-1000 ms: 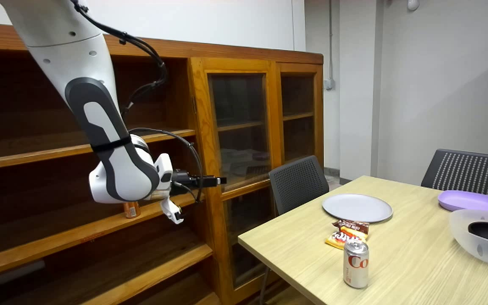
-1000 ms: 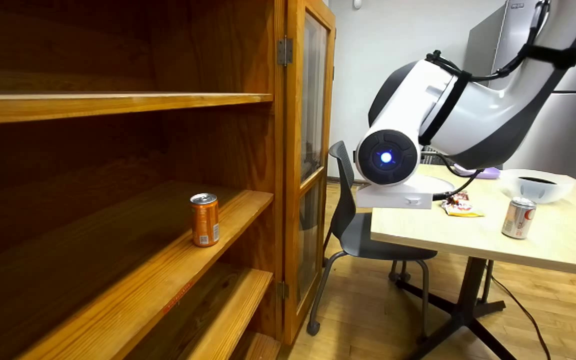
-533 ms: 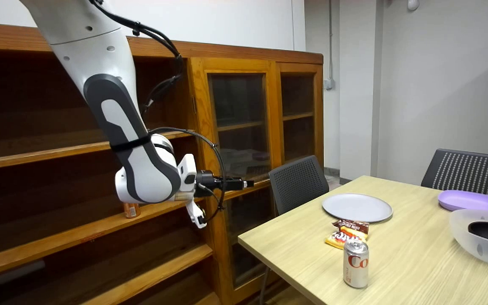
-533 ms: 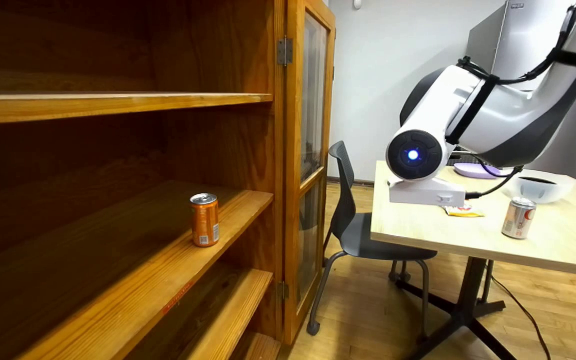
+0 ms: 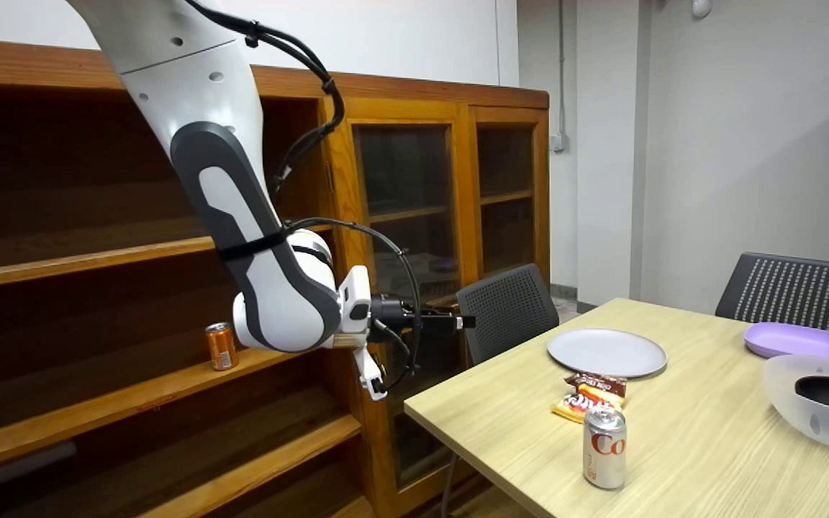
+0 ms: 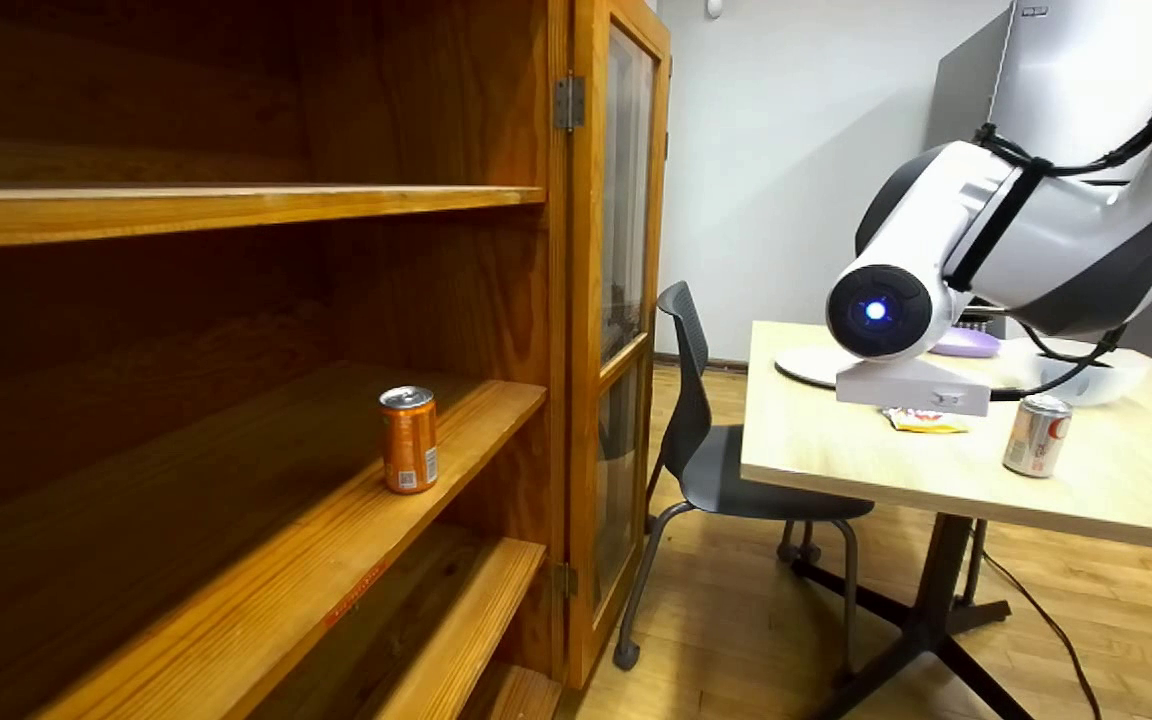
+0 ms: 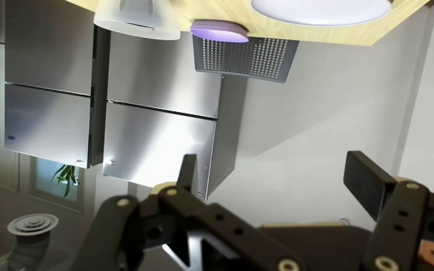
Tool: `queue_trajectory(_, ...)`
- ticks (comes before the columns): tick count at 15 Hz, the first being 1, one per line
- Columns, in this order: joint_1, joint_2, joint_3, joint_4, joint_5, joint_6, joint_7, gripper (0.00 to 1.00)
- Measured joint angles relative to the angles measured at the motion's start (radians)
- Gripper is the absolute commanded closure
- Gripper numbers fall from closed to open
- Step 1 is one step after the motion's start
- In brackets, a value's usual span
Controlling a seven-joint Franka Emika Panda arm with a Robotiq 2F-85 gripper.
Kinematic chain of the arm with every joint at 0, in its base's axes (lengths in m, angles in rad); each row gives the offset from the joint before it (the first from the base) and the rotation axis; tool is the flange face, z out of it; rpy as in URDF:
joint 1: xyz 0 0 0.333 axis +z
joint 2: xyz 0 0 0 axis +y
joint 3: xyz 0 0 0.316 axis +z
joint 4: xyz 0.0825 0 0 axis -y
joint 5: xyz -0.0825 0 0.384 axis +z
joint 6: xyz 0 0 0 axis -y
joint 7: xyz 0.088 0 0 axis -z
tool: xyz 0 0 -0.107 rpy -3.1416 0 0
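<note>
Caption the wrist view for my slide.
An open, empty gripper; plate, purple tray and frosted bowl appear upside down at the top.

Pale wood table (image 5: 709, 460) | clock from where I stand, snack packets (image 5: 590, 400) (brown, yellow) at centre | 12 o'clock: grey plate (image 5: 607, 351) | 6 o'clock: silver can (image 5: 605, 460), upright | 3 o'clock: frosted bowl (image 5: 789, 410), dark inside | 2 o'clock: purple dish (image 5: 792, 342), just beyond bowl

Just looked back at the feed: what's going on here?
The robot's black two-fingered gripper hangs open and holds nothing, in mid-air near the pale wooden table. On that table are an upright silver metal soda can, brown and yellow snack packets and a flat round grey plate. An upright orange metal can stands on the brown wooden shelf.
</note>
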Motion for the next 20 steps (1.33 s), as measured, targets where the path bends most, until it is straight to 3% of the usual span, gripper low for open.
queue_trajectory(9, -0.071, 0.069, -0.051, 0.018, -0.001, 0.000, 0.033, 0.00)
queue_trajectory(20, -0.150, 0.213, -0.076, 0.120, 0.000, 0.000, 0.037, 0.00)
